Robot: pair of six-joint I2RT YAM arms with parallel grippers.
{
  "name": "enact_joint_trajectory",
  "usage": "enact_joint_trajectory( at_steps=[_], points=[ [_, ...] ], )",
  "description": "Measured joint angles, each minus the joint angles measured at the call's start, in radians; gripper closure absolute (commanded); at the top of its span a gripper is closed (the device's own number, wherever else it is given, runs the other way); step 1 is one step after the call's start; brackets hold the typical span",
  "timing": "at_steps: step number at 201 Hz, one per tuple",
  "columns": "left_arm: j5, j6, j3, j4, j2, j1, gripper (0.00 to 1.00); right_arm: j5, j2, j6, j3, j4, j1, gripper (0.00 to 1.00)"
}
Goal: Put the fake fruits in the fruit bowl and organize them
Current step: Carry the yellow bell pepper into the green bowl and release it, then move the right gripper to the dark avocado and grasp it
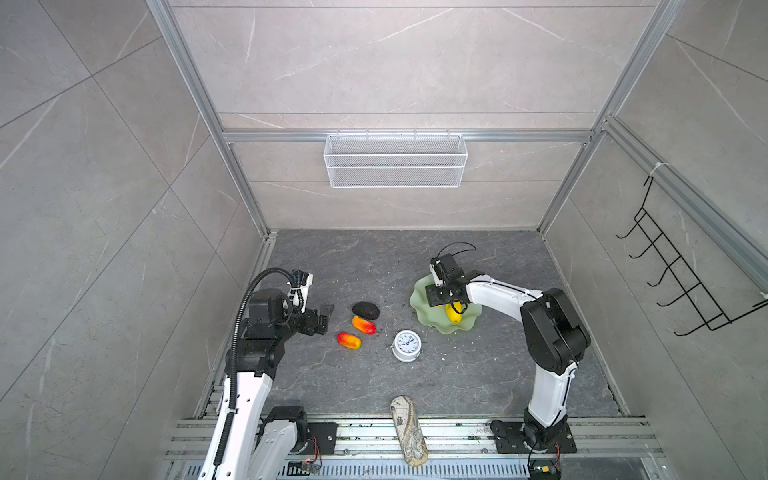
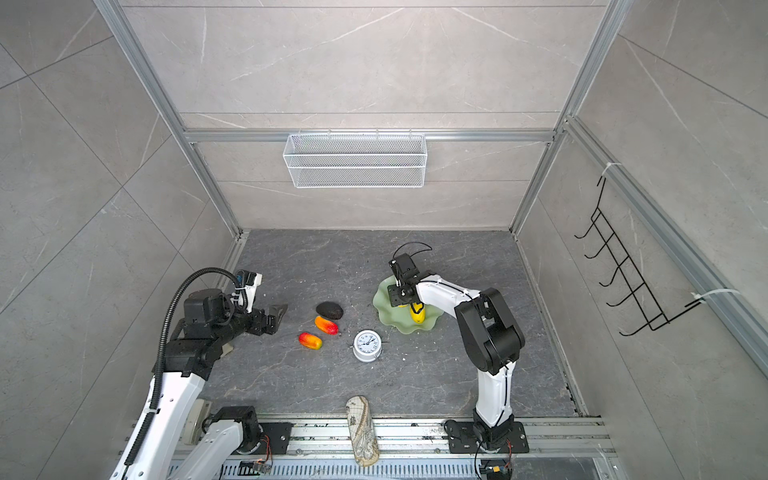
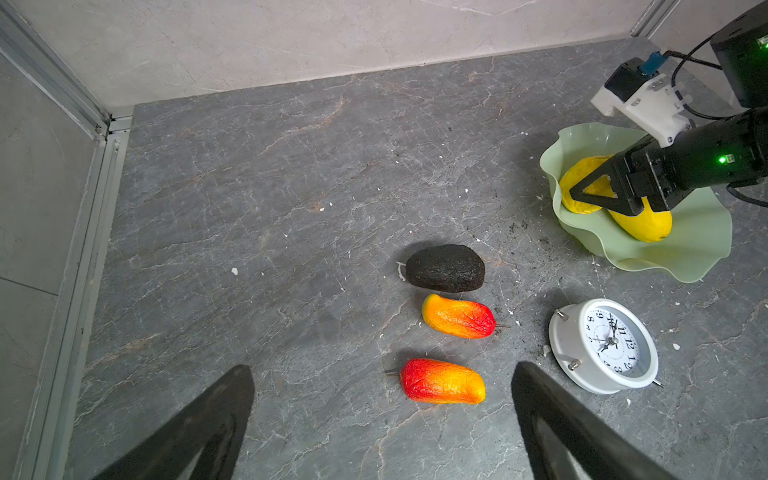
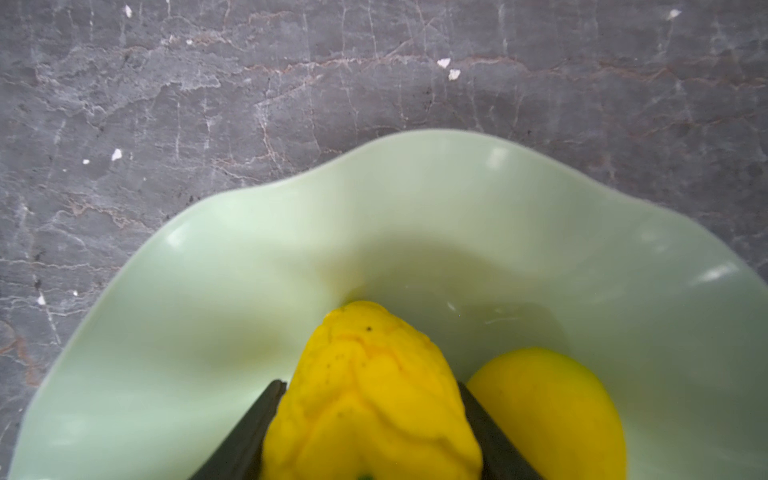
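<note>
Bumpy fruit (image 4: 370,399) held between right pincer (image 4: 370,383) fingers, both flanks touched, low in bowl (image 4: 208,291); long fruit (image 4: 552,407) just beside. Fruits look light, stiff, glossy-slick: grip across middle. Left pincer (image 3: 382,367) wide, mango (image 3: 442,381) just ahead; second mango (image 3: 459,316), avocado (image 3: 445,268) beyond. Clock (image 3: 604,345) beside one finger, may obstruct.

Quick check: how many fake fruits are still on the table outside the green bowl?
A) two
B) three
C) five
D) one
B: the avocado and two mangoes lie on the table. The bumpy yellow fruit, between the jaws of the right gripper, and the long yellow fruit are within the fruit bowl.
</note>
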Motion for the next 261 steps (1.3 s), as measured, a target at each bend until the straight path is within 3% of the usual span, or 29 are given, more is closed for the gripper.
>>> enact_joint_trajectory(
  at_steps=[73,110,146,180,216,261],
  points=[
    [0.0,0.0,0.0,0.0,0.0,0.0,0.0,0.001,-0.002,-0.015,0.029,-0.033,0.0,0.09],
    [0.001,0.0,0.0,0.0,0.0,0.0,0.0,-0.004,-0.047,-0.04,0.074,-0.084,0.002,0.02],
    [0.001,0.0,0.0,0.0,0.001,0.0,0.0,-0.023,-0.096,-0.088,0.146,-0.123,0.048,0.0],
    [0.002,0.0,0.0,0.0,0.001,0.0,0.0,-0.07,-0.082,-0.132,0.241,-0.145,0.174,0.0],
    [0.002,0.0,0.0,0.0,-0.002,0.0,0.0,-0.136,0.044,-0.152,0.38,-0.149,0.294,0.0],
    [0.003,0.0,0.0,0.0,-0.011,0.0,0.0,-0.179,0.227,-0.159,0.529,-0.179,0.327,0.04]
  ],
)
